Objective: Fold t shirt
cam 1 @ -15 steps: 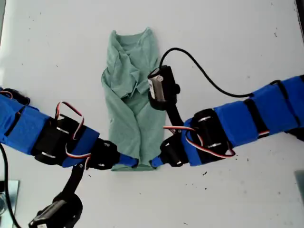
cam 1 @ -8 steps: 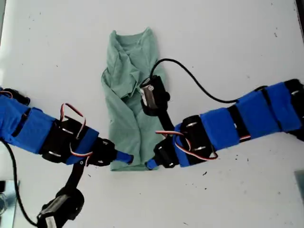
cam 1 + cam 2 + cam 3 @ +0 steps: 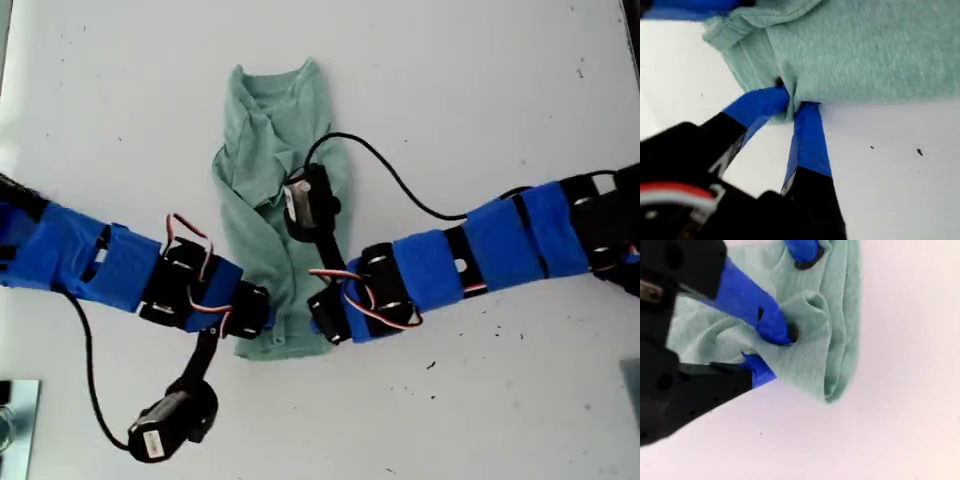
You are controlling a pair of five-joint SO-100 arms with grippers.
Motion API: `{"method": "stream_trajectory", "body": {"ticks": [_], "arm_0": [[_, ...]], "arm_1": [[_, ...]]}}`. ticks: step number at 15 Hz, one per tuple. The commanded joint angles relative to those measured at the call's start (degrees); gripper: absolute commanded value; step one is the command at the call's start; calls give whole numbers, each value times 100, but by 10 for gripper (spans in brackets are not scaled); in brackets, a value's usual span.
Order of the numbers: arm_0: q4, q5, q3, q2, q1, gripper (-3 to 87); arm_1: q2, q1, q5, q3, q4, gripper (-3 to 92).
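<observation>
Scene: seen from above, a white table (image 3: 500,80) with a shirt (image 3: 270,130) and two blue-taped arms reaching in from either side.
Shirt: pale green, lying mid-table as a long narrow strip, its sides already folded in. The collar end points to the top of the exterior view; the hem end lies toward the bottom edge. The upper half is rumpled.
First gripper (image 3: 268,322): my first gripper comes in from the exterior view's left. In its wrist view the two blue fingers (image 3: 810,130) close to a point, pinching a small bunch of the shirt (image 3: 865,50) at its edge, right by the hem end.
Second gripper (image 3: 318,325): my second gripper comes in from the exterior view's right and meets the hem end beside the first. Its wrist view shows one finger (image 3: 765,315) on top of the cloth and one beneath, clamped on a puckered fold of the shirt (image 3: 805,365) near a corner.
Why held so: the two grips sit near each other along the hem end, one toward each side, likely so the strip can be lifted evenly and carried toward the collar for a crosswise fold.
Stage: side folds look done; the end-to-end fold is not yet made.
Risk: each pinch takes little cloth, so a layer could slip free when lifted.
</observation>
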Motion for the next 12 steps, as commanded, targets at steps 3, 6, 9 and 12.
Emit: {"method": "stream_trajectory", "body": {"ticks": [3, 6, 9, 12], "arm_0": [[-185, 202, -536, 88, 422, -3], [-176, 202, -967, 360, 738, -3], [-492, 202, -1055, 369, 1002, -3], [-879, 211, -1055, 334, 1090, -3]], "arm_1": [[483, -352, -62, 0, 360, 24], [1617, -712, -246, 0, 606, 24], [2355, -1160, 0, 325, 571, 25], [2364, -1213, 26, 352, 246, 25]]}}
